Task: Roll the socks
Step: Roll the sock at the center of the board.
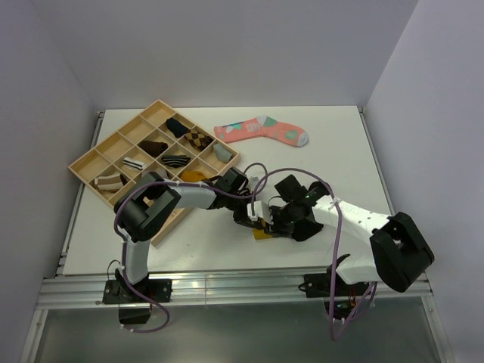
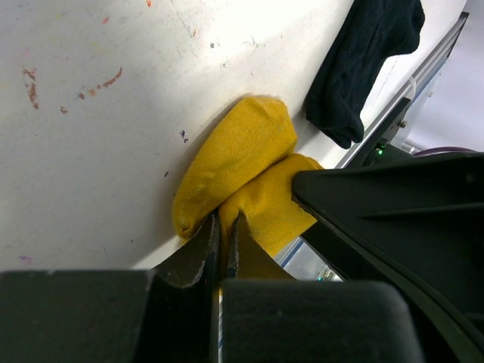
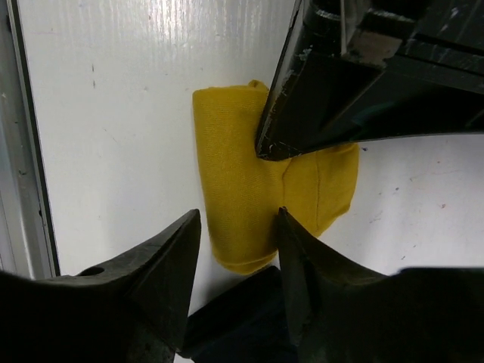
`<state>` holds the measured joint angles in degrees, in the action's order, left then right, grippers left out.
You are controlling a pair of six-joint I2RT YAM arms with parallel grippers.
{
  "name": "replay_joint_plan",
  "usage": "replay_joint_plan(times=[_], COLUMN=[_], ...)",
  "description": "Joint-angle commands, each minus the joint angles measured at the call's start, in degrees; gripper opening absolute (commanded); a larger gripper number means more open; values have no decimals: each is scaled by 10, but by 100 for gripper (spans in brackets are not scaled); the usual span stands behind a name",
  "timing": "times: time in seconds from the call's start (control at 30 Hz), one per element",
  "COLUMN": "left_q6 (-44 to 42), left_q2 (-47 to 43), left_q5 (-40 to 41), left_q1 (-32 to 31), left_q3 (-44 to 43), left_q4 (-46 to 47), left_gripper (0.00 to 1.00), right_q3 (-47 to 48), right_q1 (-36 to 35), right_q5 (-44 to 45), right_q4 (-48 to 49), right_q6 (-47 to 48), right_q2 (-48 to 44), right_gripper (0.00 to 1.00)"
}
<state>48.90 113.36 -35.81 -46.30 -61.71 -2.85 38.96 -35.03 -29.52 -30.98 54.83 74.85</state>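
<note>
The mustard-yellow sock [image 3: 234, 189] lies folded on the white table near its front edge, partly seen under the grippers [image 1: 263, 231] from above. My left gripper [image 2: 223, 227] is shut on a fold of the yellow sock [image 2: 242, 151]. My right gripper [image 3: 238, 215] is open, its fingertips [image 3: 189, 227] standing either side of the yellow sock's near end. The black sock [image 3: 234, 321] lies just below that end, between the right fingers. In the left wrist view the black sock [image 2: 363, 60] stretches off beyond the yellow one. From above it is partly hidden by the arms.
A wooden divided tray [image 1: 85, 162] with several small sock bundles sits at the back left. A pink patterned sock [image 1: 261, 130] lies at the back centre. The metal rail of the table's front edge [image 3: 19, 151] runs close beside the socks.
</note>
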Motion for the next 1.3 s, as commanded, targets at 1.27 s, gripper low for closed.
replay_joint_plan(times=[1.27], left_q6=[119], left_q2=[-269], left_q5=[339], left_q1=[-51], left_q3=[448], left_q4=[549], left_gripper=[36], right_q3=[255], right_q1=[37], right_q5=[-33], right_q4=[-222], right_q6=[-83], right_q2=[317], right_gripper=[20])
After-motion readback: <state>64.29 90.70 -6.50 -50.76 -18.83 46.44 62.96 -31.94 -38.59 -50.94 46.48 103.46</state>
